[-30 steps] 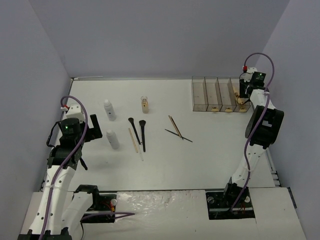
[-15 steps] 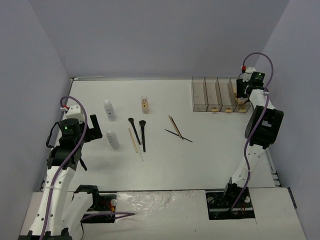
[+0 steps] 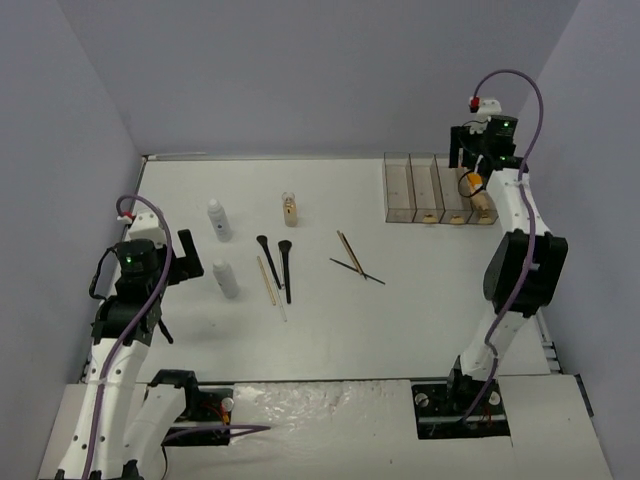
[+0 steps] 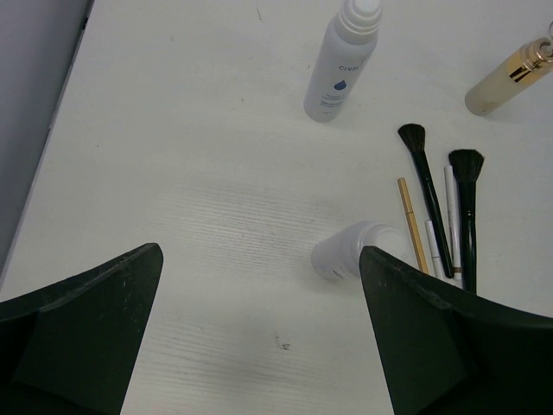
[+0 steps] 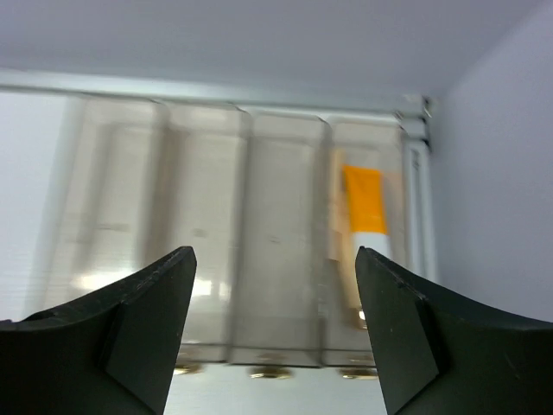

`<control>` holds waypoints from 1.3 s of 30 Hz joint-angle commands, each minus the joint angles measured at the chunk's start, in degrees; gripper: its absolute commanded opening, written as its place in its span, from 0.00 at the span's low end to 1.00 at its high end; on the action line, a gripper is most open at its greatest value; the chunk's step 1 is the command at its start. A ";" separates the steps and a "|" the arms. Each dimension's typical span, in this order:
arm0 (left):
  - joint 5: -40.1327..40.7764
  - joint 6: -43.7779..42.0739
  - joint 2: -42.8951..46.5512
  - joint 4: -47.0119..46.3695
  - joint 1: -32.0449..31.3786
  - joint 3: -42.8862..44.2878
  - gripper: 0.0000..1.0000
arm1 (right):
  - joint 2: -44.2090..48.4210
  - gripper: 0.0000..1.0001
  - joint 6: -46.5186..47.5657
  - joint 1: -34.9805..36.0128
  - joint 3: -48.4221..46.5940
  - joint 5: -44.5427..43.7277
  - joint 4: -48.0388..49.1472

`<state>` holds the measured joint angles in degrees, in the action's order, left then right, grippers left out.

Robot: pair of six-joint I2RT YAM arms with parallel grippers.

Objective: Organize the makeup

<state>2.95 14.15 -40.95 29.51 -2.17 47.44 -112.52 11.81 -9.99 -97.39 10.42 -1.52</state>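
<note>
The clear four-compartment box (image 3: 412, 190) at the bench's (image 3: 400, 320) far right holds an orange tube (image 5: 365, 201) in its rightmost compartment. The right end effector (image 3: 468, 165) hovers above it, released and empty. The left end effector (image 4: 259, 259), also released, hangs near a white bottle (image 4: 356, 249) at the left.

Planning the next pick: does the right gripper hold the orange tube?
No, the right gripper is open and empty; the tube lies in the box.

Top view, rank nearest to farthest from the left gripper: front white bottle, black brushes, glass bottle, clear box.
1. Front white bottle: just right of the left gripper.
2. Black brushes: mid-table, further right.
3. Glass bottle: behind the brushes, toward the back wall.
4. Clear box: back right corner, clearly the farthest.
</note>
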 commanded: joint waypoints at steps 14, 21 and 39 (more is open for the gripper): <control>-5.73 -0.60 -0.30 -4.73 0.75 2.81 0.97 | 28.30 0.66 -14.00 38.27 41.86 -1.16 8.20; -5.06 -0.35 0.95 -5.08 1.38 1.95 0.97 | 24.72 0.57 -14.71 38.64 45.71 -1.64 11.62; -4.39 -0.26 -1.10 -4.55 1.38 2.39 0.97 | 15.76 0.34 -15.87 41.31 38.97 -7.11 12.61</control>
<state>-1.68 13.93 -41.10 28.35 -1.30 47.44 -94.99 -3.22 30.53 -54.16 6.12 7.85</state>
